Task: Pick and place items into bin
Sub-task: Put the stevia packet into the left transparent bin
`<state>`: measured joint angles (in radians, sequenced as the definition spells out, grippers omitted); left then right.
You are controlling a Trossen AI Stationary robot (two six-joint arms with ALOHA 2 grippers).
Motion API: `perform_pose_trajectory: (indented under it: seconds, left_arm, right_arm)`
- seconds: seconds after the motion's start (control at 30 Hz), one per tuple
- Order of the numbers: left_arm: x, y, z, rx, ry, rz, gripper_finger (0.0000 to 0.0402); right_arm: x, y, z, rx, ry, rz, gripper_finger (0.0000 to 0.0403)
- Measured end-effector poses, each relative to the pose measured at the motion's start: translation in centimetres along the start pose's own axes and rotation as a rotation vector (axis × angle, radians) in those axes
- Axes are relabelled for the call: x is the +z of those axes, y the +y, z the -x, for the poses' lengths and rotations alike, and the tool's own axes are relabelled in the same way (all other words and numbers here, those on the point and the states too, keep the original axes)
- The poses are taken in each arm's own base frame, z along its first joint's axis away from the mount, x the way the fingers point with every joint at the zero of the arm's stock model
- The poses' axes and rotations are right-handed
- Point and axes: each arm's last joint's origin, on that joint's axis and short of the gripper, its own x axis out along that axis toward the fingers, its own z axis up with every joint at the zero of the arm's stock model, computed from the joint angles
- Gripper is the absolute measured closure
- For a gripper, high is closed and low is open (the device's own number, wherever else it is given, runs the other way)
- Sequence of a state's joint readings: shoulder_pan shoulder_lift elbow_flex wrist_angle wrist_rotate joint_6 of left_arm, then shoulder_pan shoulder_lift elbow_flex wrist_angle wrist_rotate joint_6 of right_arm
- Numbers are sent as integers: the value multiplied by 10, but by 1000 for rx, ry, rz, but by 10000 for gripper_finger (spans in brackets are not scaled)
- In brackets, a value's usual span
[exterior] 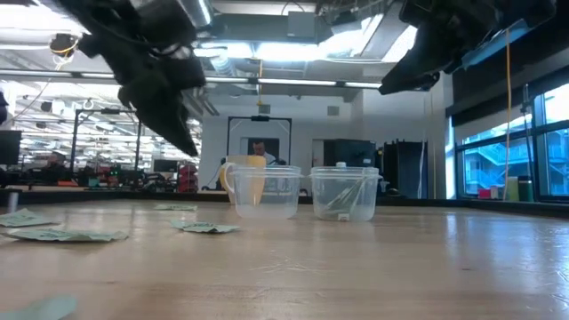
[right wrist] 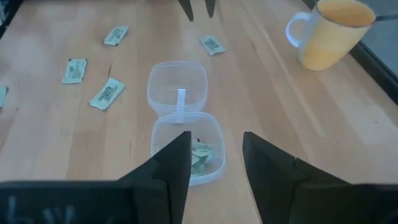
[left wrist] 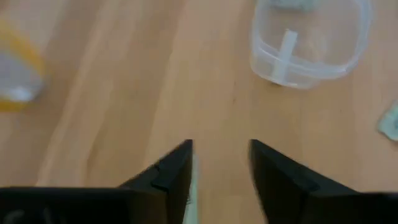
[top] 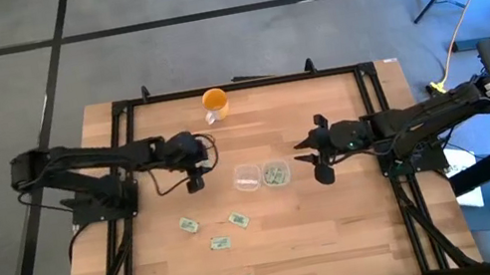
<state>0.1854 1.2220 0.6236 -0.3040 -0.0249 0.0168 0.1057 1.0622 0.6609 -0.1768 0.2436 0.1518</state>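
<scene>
Clear bin [right wrist: 186,149] holding packets [right wrist: 200,155] — seen from right wrist and high views; right gripper [right wrist: 214,163] spread above; left gripper [left wrist: 221,171] spread — empty

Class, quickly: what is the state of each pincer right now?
Left pincer: open, holding nothing.
Right pincer: open, holding nothing.
</scene>
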Motion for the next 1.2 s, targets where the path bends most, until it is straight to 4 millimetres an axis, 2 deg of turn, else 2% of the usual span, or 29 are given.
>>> perform_pose_trajectory:
  seconds: [0.17,0.53,0.93,1.2]
  left_arm:
    - [0,7,-21,23,69,-98,249]
    - [-11,21,-53,-8,173,-88,242]
    - [-17,21,-72,-11,212,-144,260]
    - [-17,20,-70,0,217,-129,261]
  right_arm:
    - [0,0,0,1,-1,23,255]
    - [0,0,0,0,1,46,255]
    - [0,0,0,0,4,53,255]
    - [-1,0,0,-1,6,52,255]
